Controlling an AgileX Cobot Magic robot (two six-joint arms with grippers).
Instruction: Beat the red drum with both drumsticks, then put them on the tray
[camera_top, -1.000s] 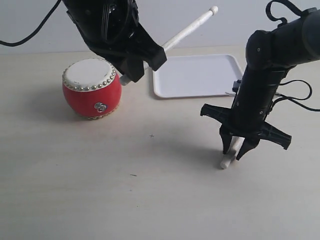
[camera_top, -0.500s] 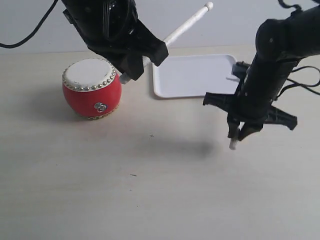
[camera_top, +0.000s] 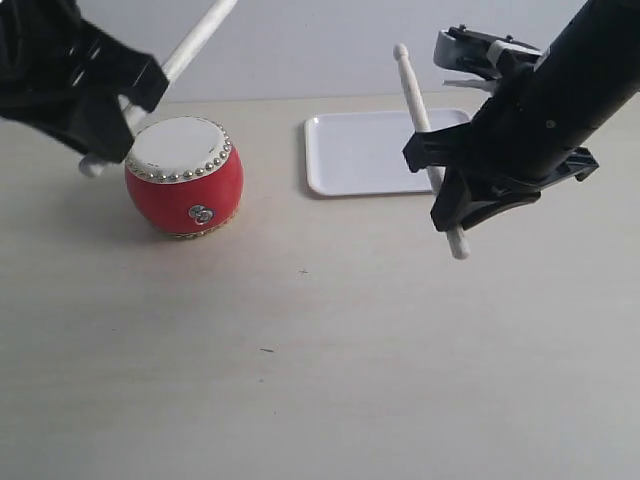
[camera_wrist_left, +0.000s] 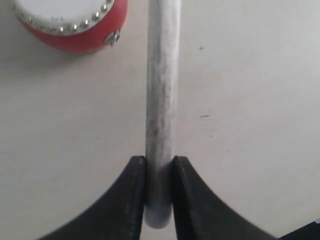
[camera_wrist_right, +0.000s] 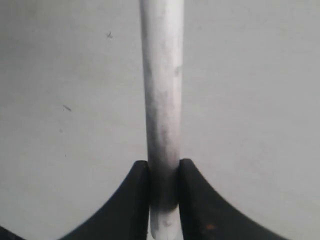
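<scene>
Left of the tray (camera_top: 370, 150), the red drum (camera_top: 184, 190) sits upright on the desk (camera_top: 320, 350), cream skin facing up, with a gap of bare desk between the two. The left jaws are clamped on the left drumstick (camera_wrist_left: 162, 100) close to its butt. That butt hangs low just beside the drum's far-left rim, and the shaft slants up over the skin and out of the exterior view, so its knob is hidden. The right jaws are clamped on the right drumstick (camera_top: 415, 100), also near the butt, knob uppermost. This stick tilts in front of the tray's right part, well apart from the drum.

The step in hand looks like bringing both sticks to the skin. To do it well, I would swing the right arm (camera_top: 540, 120) leftward and tip the stick so the knob leads downward. Aim for the middle of the skin, inside the ring of silver studs. Strokes should be light, since the rounded barrel would probably skid or rock under a hard or off-centre blow. Sticks coming from opposite sides should be kept from crossing.

Room is generous: wide open desk lies in front of drum and tray. The tight spots are the tray's low rim behind the right stick's butt and the left arm (camera_top: 60, 70) crowding the drum's left side.
</scene>
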